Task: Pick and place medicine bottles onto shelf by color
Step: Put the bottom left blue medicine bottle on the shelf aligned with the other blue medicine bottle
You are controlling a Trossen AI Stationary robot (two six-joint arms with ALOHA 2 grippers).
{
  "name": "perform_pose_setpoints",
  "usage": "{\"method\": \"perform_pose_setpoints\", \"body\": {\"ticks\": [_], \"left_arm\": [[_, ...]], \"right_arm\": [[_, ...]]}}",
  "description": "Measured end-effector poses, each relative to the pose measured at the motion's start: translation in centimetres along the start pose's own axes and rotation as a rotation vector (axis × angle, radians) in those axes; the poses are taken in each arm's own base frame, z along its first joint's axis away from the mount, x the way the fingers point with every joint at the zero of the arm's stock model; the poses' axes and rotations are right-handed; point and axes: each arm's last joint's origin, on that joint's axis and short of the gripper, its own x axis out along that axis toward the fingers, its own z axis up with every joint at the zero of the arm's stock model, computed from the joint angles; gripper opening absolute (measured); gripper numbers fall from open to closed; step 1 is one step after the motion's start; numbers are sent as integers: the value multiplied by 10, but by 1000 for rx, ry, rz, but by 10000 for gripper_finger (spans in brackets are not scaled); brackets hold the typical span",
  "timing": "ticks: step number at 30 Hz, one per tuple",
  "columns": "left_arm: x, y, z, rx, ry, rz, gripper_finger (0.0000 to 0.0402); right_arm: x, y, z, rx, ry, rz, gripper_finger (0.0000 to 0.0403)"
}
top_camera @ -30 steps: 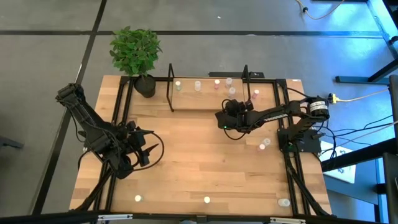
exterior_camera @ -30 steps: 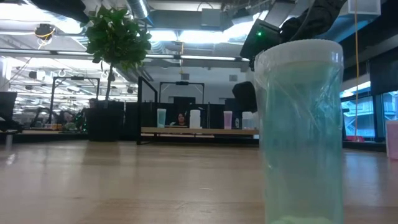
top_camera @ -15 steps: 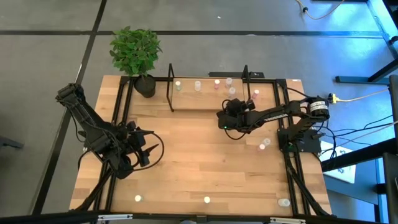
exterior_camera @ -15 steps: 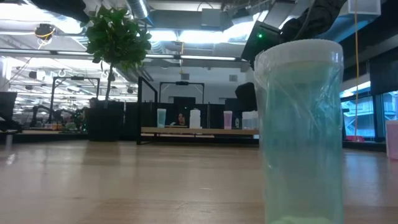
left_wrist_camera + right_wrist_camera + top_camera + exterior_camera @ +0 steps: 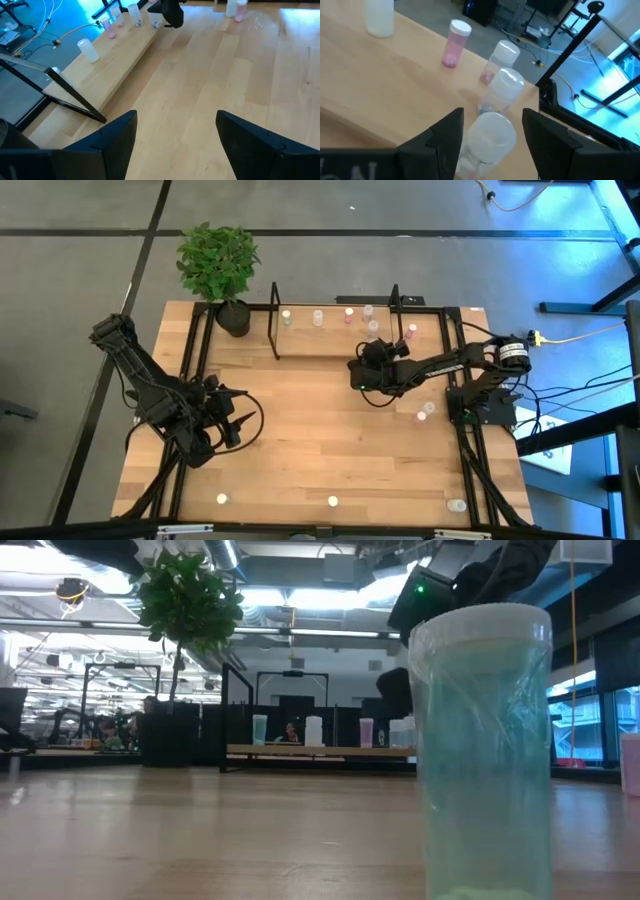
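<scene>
Pale wood fills the worktop [image 5: 320, 440] as the right gripper [image 5: 487, 125] hangs at the near edge of the shelf [image 5: 330, 340], its fingers parted around a clear medicine bottle [image 5: 487, 137] with a white cap. On the board just ahead of it stand 2 more clear bottles [image 5: 505, 82], with a pink bottle [image 5: 455, 42] and a white bottle [image 5: 380, 17] farther along; the overhead view shows a yellow-green bottle [image 5: 286, 317] at the shelf's far left end, beside the potted plant [image 5: 218, 265]. The step in hand appears to be the placing of a carried bottle among its own colour. The next move calls for drawing the open fingers back from the standing bottle, without knocking it. Several bottles are not yet sorted: 2 near the right arm's base [image 5: 424, 412] and 3 along the front edge, one of them the greenish bottle [image 5: 485, 750] looming before the low camera. The left gripper [image 5: 172, 137] waits over the worktop's left half, fingers apart and holding nothing.
</scene>
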Motion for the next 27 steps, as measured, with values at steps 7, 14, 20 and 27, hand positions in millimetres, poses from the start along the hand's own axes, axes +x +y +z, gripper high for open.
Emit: {"method": "perform_pose_setpoints", "body": {"ticks": [7, 14, 20, 27], "left_arm": [[0, 0, 0, 0, 0, 0, 266], [0, 0, 0, 0, 0, 0, 266], [0, -1, -1, 0, 33, -19, 266], [0, -1, -1, 1, 50, -29, 266]], "right_arm": [[-11, 8, 26, -61, -72, -17, 205], [-32, 20, 65, -113, -117, 31, 205], [-65, 23, 94, -205, -140, 85, 205], [-111, 20, 108, -251, -106, 220, 205]]}}
